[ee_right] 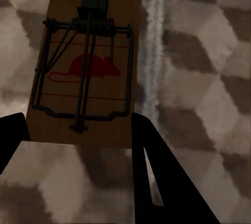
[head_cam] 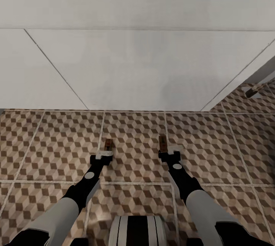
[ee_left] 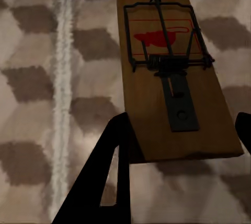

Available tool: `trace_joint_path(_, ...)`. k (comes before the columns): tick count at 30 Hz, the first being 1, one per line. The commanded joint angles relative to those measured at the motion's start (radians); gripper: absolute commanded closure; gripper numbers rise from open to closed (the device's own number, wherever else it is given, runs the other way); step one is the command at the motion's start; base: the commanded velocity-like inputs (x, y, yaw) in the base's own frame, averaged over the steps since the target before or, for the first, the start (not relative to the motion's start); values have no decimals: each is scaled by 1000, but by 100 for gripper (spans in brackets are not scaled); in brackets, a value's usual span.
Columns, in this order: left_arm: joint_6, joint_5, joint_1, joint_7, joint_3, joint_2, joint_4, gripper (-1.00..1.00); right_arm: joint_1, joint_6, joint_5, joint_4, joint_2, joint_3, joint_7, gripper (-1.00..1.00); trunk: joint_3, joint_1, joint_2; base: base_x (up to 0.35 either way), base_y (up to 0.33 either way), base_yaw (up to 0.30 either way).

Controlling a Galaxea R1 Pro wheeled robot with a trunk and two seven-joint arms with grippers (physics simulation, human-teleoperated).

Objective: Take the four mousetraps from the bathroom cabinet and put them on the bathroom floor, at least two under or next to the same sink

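Both arms reach forward and down over the bathroom floor (head_cam: 57, 143), its cube-pattern tiles brown, beige and white with pale grout lines.

Left gripper (head_cam: 108, 155): fingers pinch the near end of a mousetrap (head_cam: 109, 144). The left wrist view shows the board (ee_left: 172, 78) between my dark fingers (ee_left: 112, 172), one on each long edge, wire bar and red mouse mark facing up, floor tiles behind it. It lies just right of a grout line in that head view.

Right gripper (head_cam: 168, 154): fingers clamp a second mousetrap (head_cam: 163, 143). In the right wrist view this board (ee_right: 89, 62) sits between my fingers (ee_right: 151, 177), spring, wire frame and red mouse print plain to see, a grout line just beside it.

Both traps point away from me toward a white cabinet (head_cam: 137, 66) that stands over the tiles ahead. I cannot tell whether either board touches the tiles or hangs just above.
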Motion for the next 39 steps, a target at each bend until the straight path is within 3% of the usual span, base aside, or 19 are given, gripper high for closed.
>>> trace_joint_path(1,-3,-3,-1,10,-6,1,1,100,0,-4,7,1,1,-6,-1,100,-1,0,0,323,0,0)
trace_joint_path(12,-5,-4,-1,10,-5,1,0,100,0,-4,6,2,4,-6,-1,100,-1,0,0,289,0,0)
trace_joint_path(39,-4,-5,-1,11,-3,-1,1,100,0,-4,4,3,4,-6,1,100,-1,0,0,74,0,0)
